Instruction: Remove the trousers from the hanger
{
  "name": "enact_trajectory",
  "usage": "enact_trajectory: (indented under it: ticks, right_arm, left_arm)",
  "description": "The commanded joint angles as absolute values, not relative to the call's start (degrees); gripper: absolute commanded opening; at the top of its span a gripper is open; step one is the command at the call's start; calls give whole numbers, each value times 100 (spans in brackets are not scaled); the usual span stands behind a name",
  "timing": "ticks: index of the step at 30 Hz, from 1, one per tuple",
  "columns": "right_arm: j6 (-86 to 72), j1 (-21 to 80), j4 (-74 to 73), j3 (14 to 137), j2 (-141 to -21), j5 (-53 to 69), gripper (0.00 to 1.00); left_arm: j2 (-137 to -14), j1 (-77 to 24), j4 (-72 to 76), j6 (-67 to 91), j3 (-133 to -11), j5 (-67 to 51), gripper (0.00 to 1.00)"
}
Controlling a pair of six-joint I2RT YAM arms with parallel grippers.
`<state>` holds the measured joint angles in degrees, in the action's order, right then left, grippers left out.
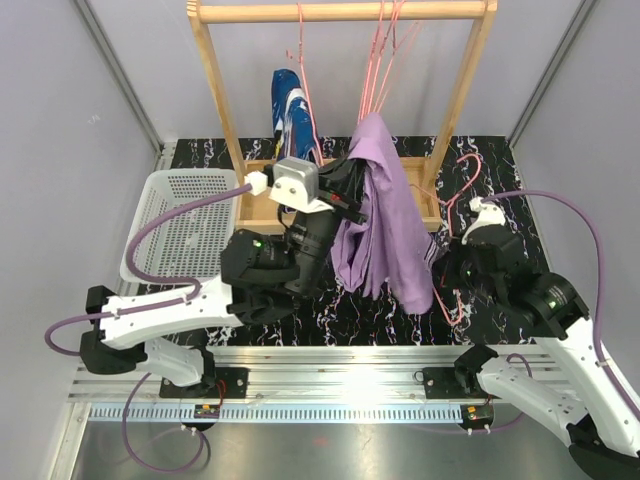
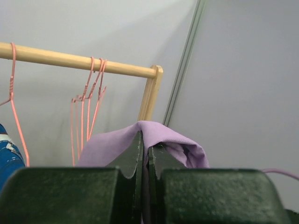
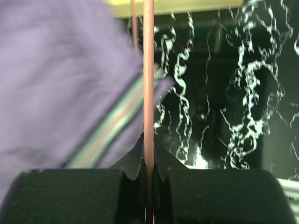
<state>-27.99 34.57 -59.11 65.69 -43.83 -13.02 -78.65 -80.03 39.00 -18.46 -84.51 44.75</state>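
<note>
Pinching the lilac trousers (image 1: 385, 220) at their top fold, my left gripper (image 2: 145, 147) is clenched on the cloth. My right gripper (image 3: 148, 149) is clamped on a pink wire hanger (image 3: 148, 70) just beside them. The dark blue splashed trousers (image 1: 290, 110) hang on the wooden rack (image 1: 340, 11) behind.

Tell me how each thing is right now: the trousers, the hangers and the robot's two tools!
left tool, shut on the purple trousers.
right tool, shut on the pink hanger.
purple trousers, pinched, drooping limp.
pink hanger, off the wooden rail.
blue trousers, hanging up at the rail.
spare hangers, bare, hanging on the rail.
white basket, upright, nothing in it.
</note>
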Motion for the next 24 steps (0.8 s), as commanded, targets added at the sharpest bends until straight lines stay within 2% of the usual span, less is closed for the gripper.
enact_trajectory:
  ticks: [1,6,14,24]
  right_arm:
    - [-2971,3463,-6003,6364,-4272,-1547,0]
    - [-2989,3463,-6082,6363,-4157,-1643,0]
    - [-2716,3472,-6099,6758,-4201,-2179,0]
    - [-2373,3463,-6170,7312,-4350,-2794,0]
  left_arm:
    - [-7348,-8042,4474,-1538,-8806,4070,0]
    - [-7216,-8086,4141,-1512,-9069,3990,0]
    - [-7146,-8095,2700,-1678,-9729,4034,0]
    - [-6145,-8095,2565,-2503,-8967,4912,0]
